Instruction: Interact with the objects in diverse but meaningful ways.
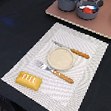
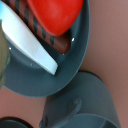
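Tomato (image 2: 54,14), sausage (image 2: 50,35) and white-blue piece (image 2: 30,42) are sitting in the frying pan (image 2: 75,65) beside the pot (image 2: 80,112); bread loaf (image 1: 29,80) is lying untouched on the placemat (image 1: 91,56). Jaws — can't tell.

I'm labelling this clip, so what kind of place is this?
Likely a pretend dining and kitchen play setup on a tabletop: a striped placemat set with a round beige plate, knife and fork, a toy bread loaf, and a frying pan holding a red tomato.
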You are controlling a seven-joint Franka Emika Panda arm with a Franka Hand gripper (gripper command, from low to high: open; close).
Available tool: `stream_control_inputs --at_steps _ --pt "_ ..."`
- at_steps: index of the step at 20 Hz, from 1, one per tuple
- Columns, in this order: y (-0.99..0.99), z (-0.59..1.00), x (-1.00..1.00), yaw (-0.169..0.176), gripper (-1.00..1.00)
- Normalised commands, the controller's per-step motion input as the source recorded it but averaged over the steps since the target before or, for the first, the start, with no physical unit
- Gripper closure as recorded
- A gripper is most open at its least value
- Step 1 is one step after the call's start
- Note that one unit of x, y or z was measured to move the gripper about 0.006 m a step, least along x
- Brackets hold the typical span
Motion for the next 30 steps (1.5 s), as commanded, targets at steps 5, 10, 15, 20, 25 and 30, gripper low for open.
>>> stream_control_inputs --at_steps 5,10,15,20,25,30 --pt "0.09 -0.27 -0.42 -0.028 -1.0" --pt "0.08 -0.23 -0.41 -0.023 -1.0" --pt "0.01 -0.13 -0.16 -0.009 -1.0" --pt "0.0 -0.2 -0.15 -0.002 -1.0" --pt "-0.02 -0.21 -0.16 -0.002 -1.0" --pt "-0.05 -0.28 -0.12 0.0 -1.0"
